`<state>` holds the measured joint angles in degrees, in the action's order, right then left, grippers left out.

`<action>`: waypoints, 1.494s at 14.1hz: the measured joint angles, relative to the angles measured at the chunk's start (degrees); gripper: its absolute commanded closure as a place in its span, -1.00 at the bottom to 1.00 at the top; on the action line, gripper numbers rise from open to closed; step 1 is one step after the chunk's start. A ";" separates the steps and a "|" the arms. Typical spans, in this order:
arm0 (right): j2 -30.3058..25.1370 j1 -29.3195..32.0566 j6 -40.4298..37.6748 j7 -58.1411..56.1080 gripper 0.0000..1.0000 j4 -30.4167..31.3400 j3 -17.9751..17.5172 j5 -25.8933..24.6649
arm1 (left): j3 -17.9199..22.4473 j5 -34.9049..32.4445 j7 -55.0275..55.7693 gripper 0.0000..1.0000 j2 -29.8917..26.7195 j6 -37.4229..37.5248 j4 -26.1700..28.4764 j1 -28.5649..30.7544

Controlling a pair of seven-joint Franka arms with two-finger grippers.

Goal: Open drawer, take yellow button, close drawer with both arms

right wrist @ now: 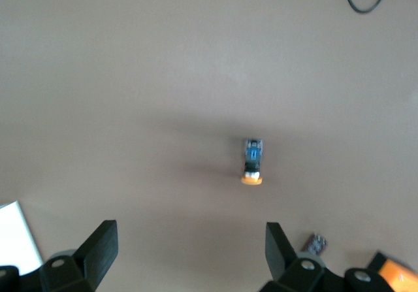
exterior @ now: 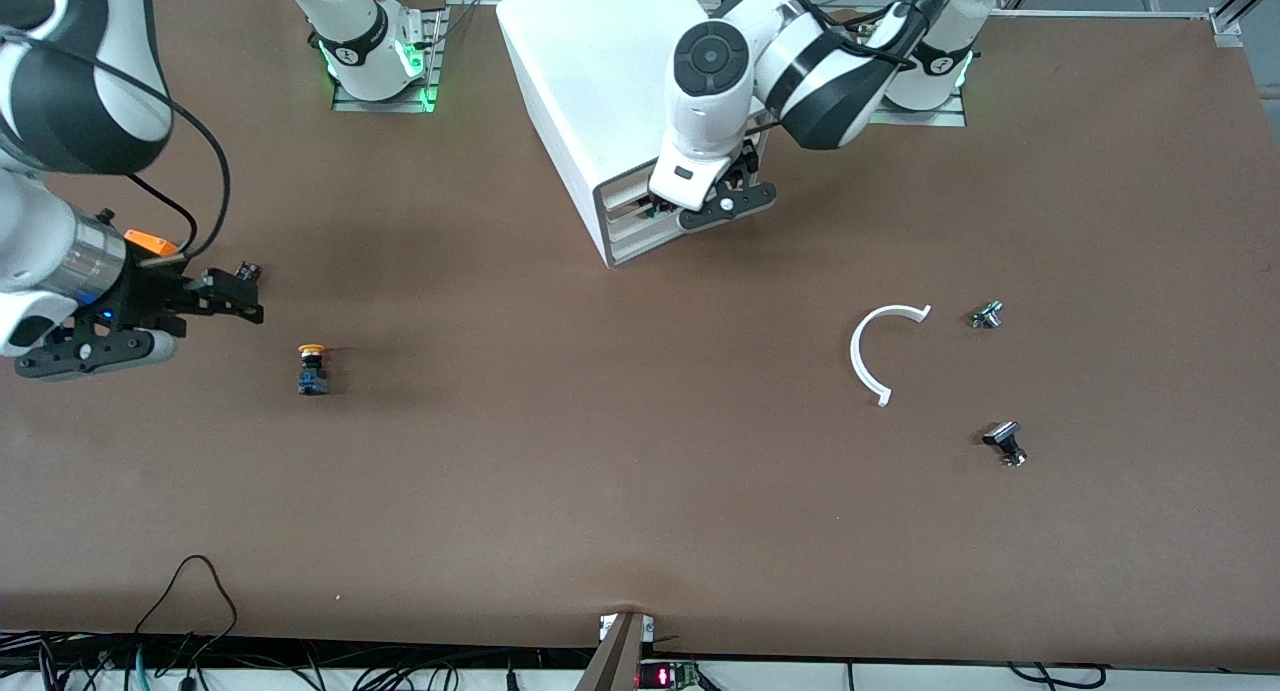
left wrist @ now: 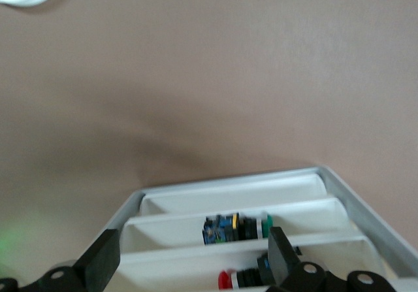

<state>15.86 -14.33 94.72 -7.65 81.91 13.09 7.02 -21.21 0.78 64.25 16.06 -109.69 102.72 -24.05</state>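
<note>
The button (exterior: 312,368), with an orange-yellow cap and a blue-and-black body, lies on the bare table toward the right arm's end; it also shows in the right wrist view (right wrist: 253,161). My right gripper (exterior: 245,299) is open and empty, high over the table beside the button (right wrist: 189,243). The white cabinet (exterior: 590,81) stands between the arm bases. Its top drawer (exterior: 625,193) looks pushed in. My left gripper (exterior: 700,209) is open at the cabinet's front, one finger in front of the stacked flared drawer fronts (left wrist: 196,256). Other buttons (left wrist: 235,228) show inside the drawers.
A white C-shaped ring (exterior: 880,356), a small green-tipped metal part (exterior: 987,315) and a black-capped metal part (exterior: 1005,443) lie toward the left arm's end. An orange box (exterior: 150,242) and a small dark part (exterior: 248,270) sit by the right gripper.
</note>
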 measured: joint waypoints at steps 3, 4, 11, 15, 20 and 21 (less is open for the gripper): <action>-0.43 4.33 -9.24 4.82 -1.00 -6.59 -6.05 -3.21 | 0.13 -0.23 -8.15 -1.00 -0.30 2.86 -2.56 5.43; -0.86 6.53 -10.94 6.64 -1.00 -7.88 -9.46 -4.81 | 0.17 -1.23 -11.79 -1.00 -0.49 5.77 -4.02 7.53; -7.10 14.50 -17.69 11.92 -1.00 -9.09 -20.26 -6.56 | 1.95 -7.25 -44.81 -1.00 -3.32 23.02 -17.74 19.87; -10.34 14.73 -19.18 11.99 -1.00 -7.40 -20.66 -6.56 | 10.17 -7.21 -67.40 -1.00 -3.67 21.80 -17.82 24.91; -17.77 14.73 -14.30 12.12 -1.00 3.33 -20.78 -6.56 | 15.73 1.87 -69.36 -1.00 -8.26 17.91 -13.76 25.64; -18.99 14.73 -12.62 12.12 -1.00 5.76 -20.78 -6.56 | 17.31 3.96 -69.63 -1.00 -10.42 15.32 -10.61 25.65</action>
<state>-3.12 0.40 82.10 4.48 87.68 -7.69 0.45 -3.89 4.75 -5.38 5.63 -94.37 92.11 1.60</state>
